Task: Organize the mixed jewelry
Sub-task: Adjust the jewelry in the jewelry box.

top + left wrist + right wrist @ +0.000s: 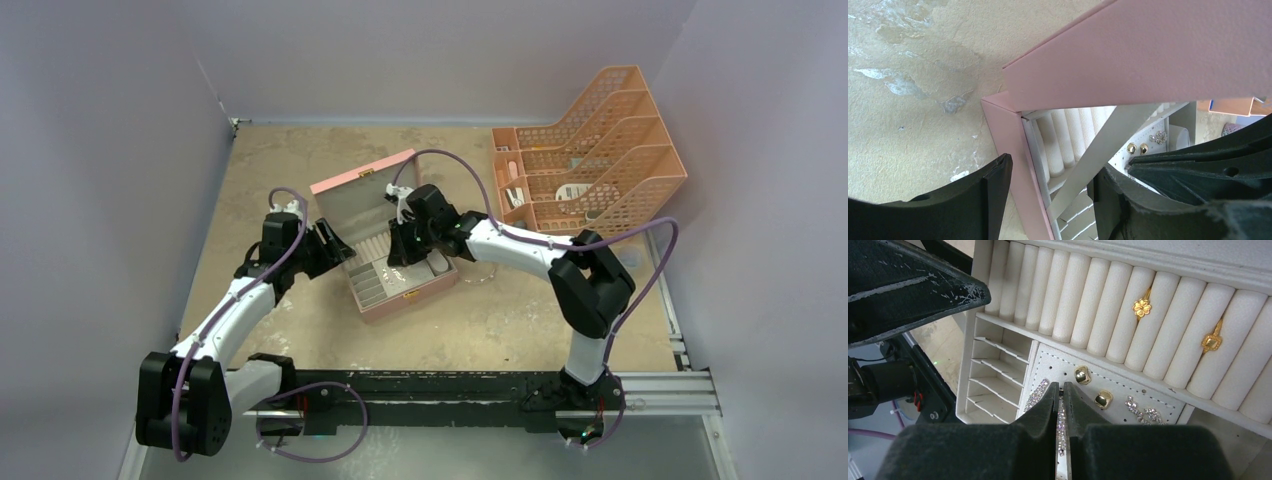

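The pink jewelry box [372, 185] stands open mid-table. On its white earring pad [1158, 395] sit two gold studs [1082, 374], a sparkling strip earring [1037, 394] and a crystal cluster [1143, 410]. Two gold rings [1142, 307] are tucked in the ring rolls. My right gripper [1062, 387] is over the pad, jaws nearly together on a second sparkling strip [1062, 425] that shows in the slit. My left gripper [1052, 172] is open astride the box's left wall [1013, 170], one finger outside and one inside. The studs [1131, 148] also show in the left wrist view.
A grey ribbon stay [1103, 150] runs from lid to base between the left fingers. Small empty divider slots [993, 375] fill the box's near-left corner. An orange mesh file rack [590, 150] with small items stands at the back right. Purple walls close in the table.
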Robot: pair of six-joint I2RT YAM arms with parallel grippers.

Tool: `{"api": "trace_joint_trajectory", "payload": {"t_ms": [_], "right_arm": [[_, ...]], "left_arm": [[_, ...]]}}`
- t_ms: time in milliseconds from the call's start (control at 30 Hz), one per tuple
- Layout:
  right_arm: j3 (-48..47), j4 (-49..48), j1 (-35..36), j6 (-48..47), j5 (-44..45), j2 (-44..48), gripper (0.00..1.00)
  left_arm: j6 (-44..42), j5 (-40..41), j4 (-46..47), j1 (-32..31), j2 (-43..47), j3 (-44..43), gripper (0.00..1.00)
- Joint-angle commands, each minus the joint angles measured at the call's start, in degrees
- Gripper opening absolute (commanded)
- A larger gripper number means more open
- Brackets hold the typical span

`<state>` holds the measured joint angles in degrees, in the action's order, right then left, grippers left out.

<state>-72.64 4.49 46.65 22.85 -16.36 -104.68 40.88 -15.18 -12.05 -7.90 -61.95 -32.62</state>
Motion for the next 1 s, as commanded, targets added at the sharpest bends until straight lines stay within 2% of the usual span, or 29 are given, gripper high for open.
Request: {"api": "trace_joint_trajectory", "payload": {"t_ms": [0,100,400,567,733,967], "right_arm": [[-2.7,2.4,0.2,-1.5,3.7,-0.8,0.08],[-3.8,3.8,0.8,-2.1,4.7,-1.8,0.11],[-2.0,4.8,3.0,-4.8,7.6,-1.1,0.08],[2.1,2.2,3.0,-5.9,5.3,2.7,0.06],[2.3,0.7,3.2,-6.3,3.6,2.6,0.06],[-0.9,2.6,4.7,-5.2,9.6,-0.7,0.06]], "left_arm": [[-0.9,0.5,1.4,-0.1,1.0,-1.9,0.56],[-0.9,0.5,1.3,-0.1,0.9,-2.0,0.56],[-1.0,0.9,1.2,-0.1,0.8,-1.9,0.56],[-1.0,1.0,1.3,-0.1,0.7,-1.7,0.56],[-1.0,0.9,1.2,-0.1,0.7,-1.6,0.56],[-1.0,0.9,1.1,-0.1,1.0,-1.6,0.56]]}}
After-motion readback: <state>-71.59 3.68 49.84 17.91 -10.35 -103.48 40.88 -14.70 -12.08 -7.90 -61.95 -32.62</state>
